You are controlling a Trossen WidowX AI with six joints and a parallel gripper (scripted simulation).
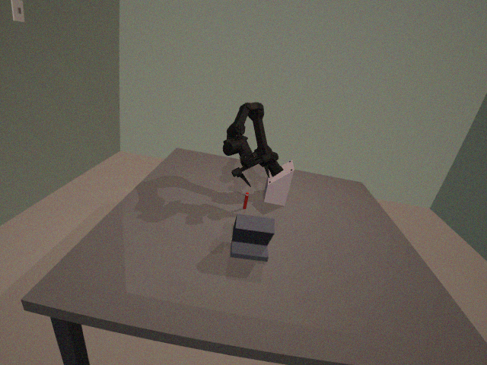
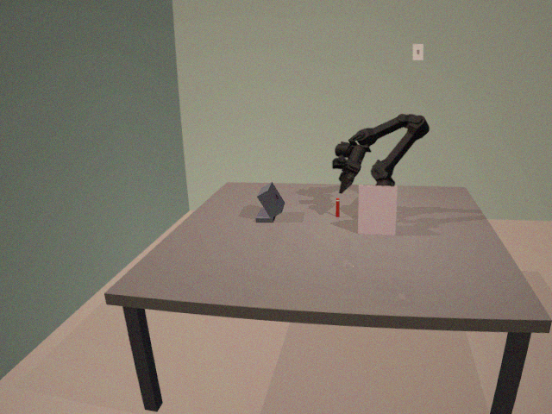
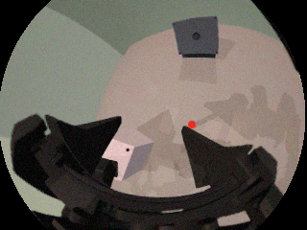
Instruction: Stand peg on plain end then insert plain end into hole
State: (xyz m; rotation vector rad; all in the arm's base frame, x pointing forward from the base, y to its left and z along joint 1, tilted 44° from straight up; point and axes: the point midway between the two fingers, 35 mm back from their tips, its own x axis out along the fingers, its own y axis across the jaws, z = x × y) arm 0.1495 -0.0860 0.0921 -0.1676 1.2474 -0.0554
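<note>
The red peg point(image 1: 245, 201) point(image 2: 337, 209) stands upright on the table, its white band near the top. In the wrist view its red top end point(image 3: 192, 125) shows just beside the right fingertip. The blue-grey sloped panel point(image 1: 254, 223) point(image 2: 268, 203) point(image 3: 206, 45) stands on a flat foot. Its hole point(image 3: 196, 35) shows in the wrist view; the top camera sees the panel from behind. My gripper point(image 1: 259, 181) point(image 2: 341, 191) point(image 3: 152, 124) is open and empty, tilted downward, with its tips above the peg's height. The peg is not between the fingers.
A pale pink block point(image 1: 277, 191) point(image 2: 377, 209) point(image 3: 123, 155) with a slanted top and small dark dots stands close to the peg and the arm's base. The table point(image 1: 165, 251) point(image 2: 267, 267) carries the arm's shadows.
</note>
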